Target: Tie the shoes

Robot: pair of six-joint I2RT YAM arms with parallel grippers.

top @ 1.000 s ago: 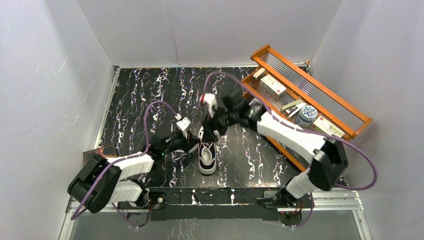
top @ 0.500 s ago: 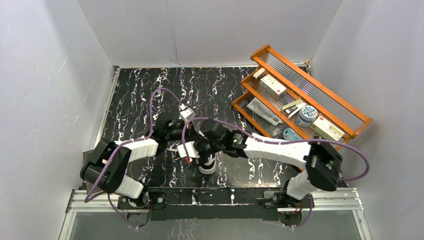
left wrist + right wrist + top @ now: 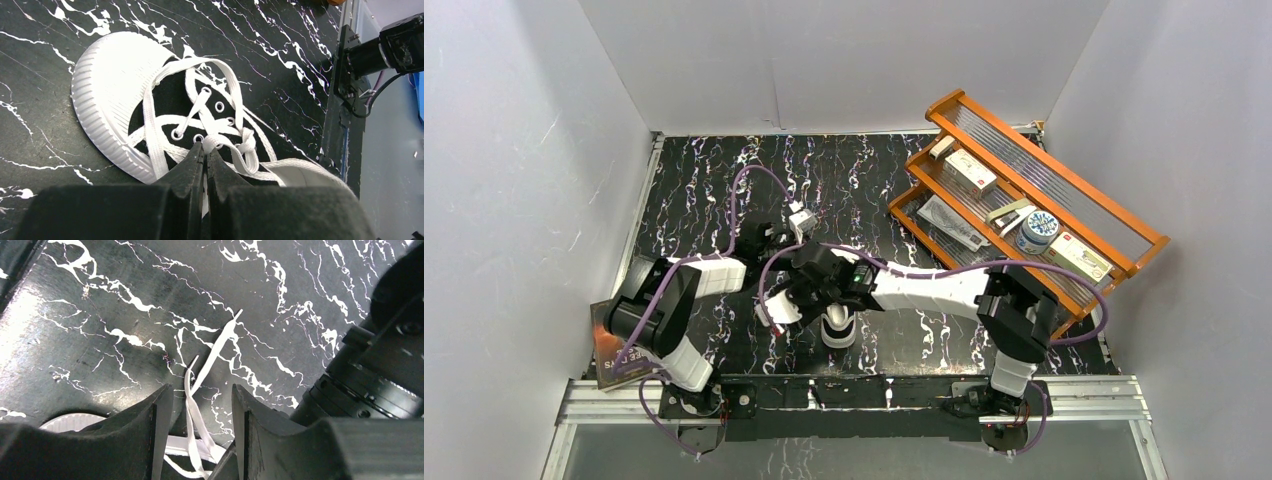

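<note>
While boxes (image 3: 972, 172) line the orange rack (image 3: 946, 104), left hand (image 3: 205, 150) pinches tight at the sneaker (image 3: 107, 85) — right hand (image 3: 202, 395) parted.

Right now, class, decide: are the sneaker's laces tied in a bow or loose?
Loose: the laces drape slackly across the sneaker, and two free ends lie flat on the table. No bow shows.

Sneaker (image 3: 838, 328) on table (image 3: 694, 190), centre, near front edge, toe away from arm bases. Left tool (image 3: 205, 150) on its laces (image 3: 197, 102), coming from the left. Right tool (image 3: 202, 390) left of sneaker, lace ends (image 3: 220, 341) on table between its fingers. Rack (image 3: 1044, 165) far right, boxes in it. Flat booklet (image 3: 609, 350) front left corner
</note>
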